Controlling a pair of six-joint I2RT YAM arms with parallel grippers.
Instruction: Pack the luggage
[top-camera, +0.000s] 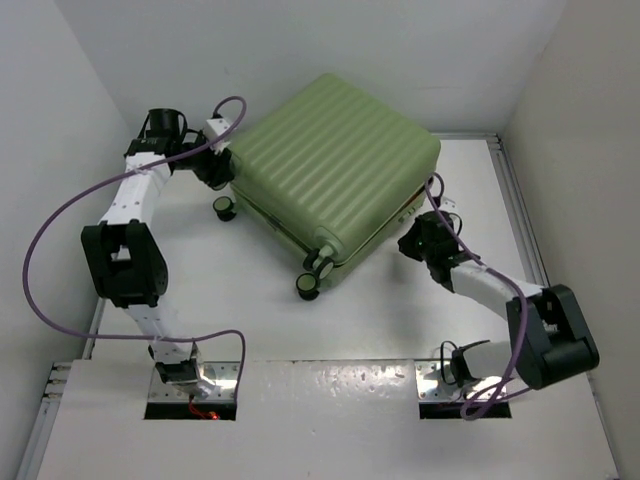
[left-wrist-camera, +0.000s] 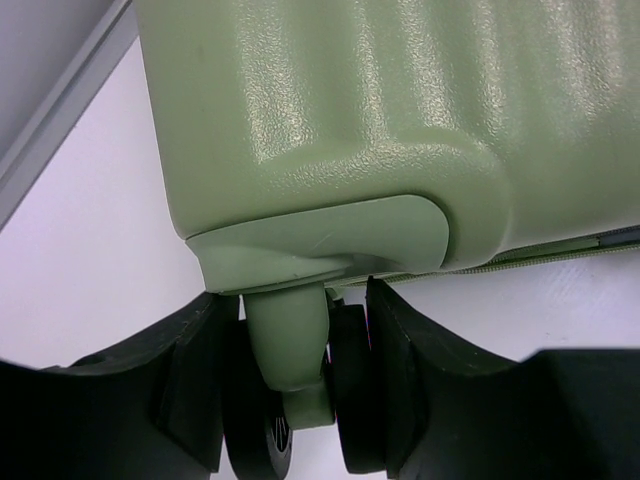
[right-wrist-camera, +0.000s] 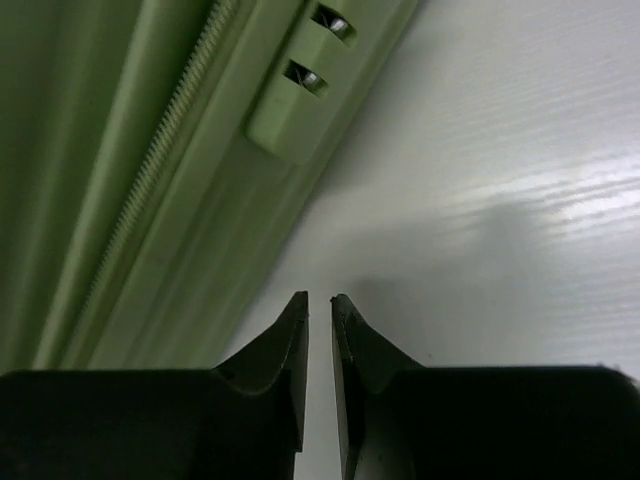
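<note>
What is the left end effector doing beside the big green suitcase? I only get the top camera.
Observer: The left wrist camera shows the left end effector clamped on a black twin caster wheel of the large light-green ribbed hard-shell suitcase.
Operator: And the right end effector?
Observer: Its jaws are almost together, holding nothing, above the white table.
Operator: What's next to it?
Observer: The suitcase's zipper teeth, plus a small green block with two recessed metal bits.
</note>
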